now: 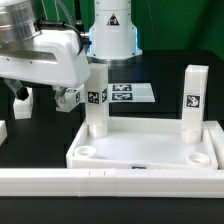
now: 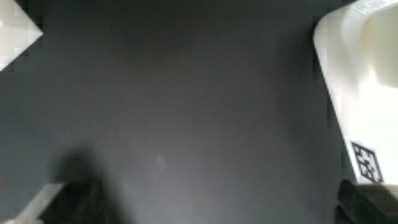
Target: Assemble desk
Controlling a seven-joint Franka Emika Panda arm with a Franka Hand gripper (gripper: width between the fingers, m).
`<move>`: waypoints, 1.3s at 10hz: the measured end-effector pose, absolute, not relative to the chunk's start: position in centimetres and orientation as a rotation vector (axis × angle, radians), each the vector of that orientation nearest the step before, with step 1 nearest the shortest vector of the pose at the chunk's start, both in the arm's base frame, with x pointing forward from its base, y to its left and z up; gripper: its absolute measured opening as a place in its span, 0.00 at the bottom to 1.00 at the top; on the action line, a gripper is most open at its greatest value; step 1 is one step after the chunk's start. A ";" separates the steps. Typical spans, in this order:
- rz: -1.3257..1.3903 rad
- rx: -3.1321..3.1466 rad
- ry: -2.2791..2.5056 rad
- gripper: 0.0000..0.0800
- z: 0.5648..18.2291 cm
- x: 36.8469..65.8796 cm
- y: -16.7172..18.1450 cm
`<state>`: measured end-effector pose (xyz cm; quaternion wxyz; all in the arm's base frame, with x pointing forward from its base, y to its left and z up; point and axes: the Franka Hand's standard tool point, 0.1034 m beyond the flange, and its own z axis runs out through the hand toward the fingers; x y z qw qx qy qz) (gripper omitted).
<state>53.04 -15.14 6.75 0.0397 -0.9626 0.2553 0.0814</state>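
Note:
The white desk top, a rimmed tray with round corner sockets, lies in front. Two tagged white legs stand upright in it, one at the back left corner and one at the back right. My gripper hangs over the dark table to the exterior view's left of the tray, open and empty. In the wrist view the gripper has its dark fingertips wide apart over bare table. A white tagged desk part lies beside one finger, not between the two.
The marker board lies flat behind the tray. A long low white rail runs along the front. A white piece shows at the exterior view's left edge, and a white corner shows in the wrist view.

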 end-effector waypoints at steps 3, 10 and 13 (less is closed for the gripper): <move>0.281 -2.862 0.886 0.81 5.8 48.5 -18.7; 0.530 -2.755 0.881 0.81 4.8 45.4 -16.8; 0.789 -2.616 0.870 0.81 4.7 43.5 -15.8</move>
